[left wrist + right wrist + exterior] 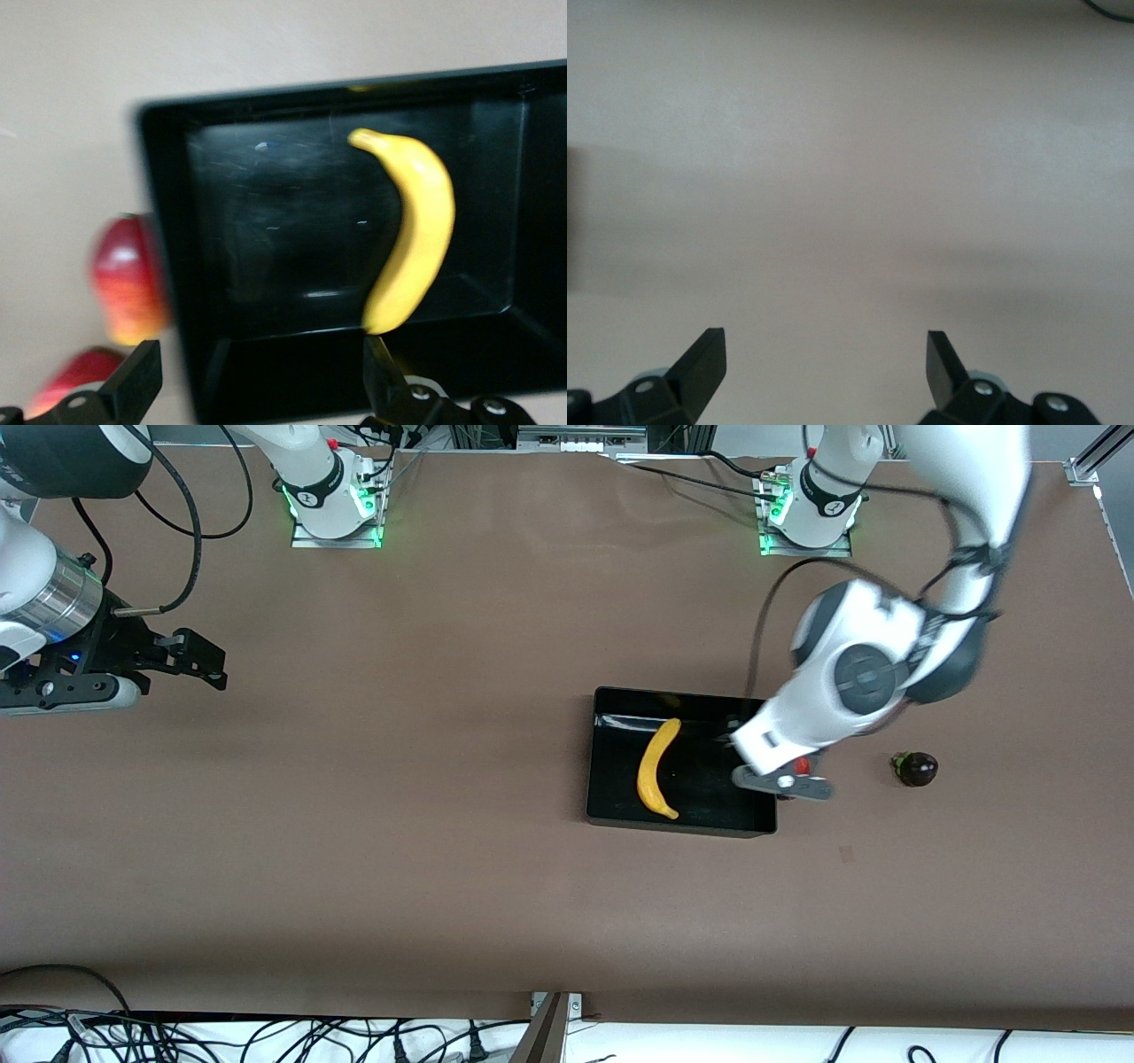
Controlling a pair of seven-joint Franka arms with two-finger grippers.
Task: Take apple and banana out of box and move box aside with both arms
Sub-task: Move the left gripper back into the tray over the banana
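**A:** Starting with the front view: where does everything sit?

**B:** The box (680,762) is right of the frame's centre, with the banana (657,769) lying lengthwise inside it. The left gripper (780,778) hangs over the box wall at the left arm's end; a sliver of a red fruit (803,764) peeks out just beside it, outside the box. A dark round fruit (915,769) lies on the table (399,824) farther right in the frame.

**A:** And the right arm?

**B:** It waits at the frame's left edge, right gripper (199,660) over bare table, well apart from the box.

**A:** What does the left wrist view show?

**B:** The box (354,248) fills most of the frame, the banana (412,235) inside at centre right. Two red fruits sit at the lower left, outside the wall, the upper one touching or nearly touching it. The left gripper's fingers (133,376) are spread wide at the bottom edge, straddling that wall and holding nothing.

**A:** The right wrist view?

**B:** Only table (850,177). The right gripper (824,363) is spread wide at the bottom of the frame, with nothing between its fingers.
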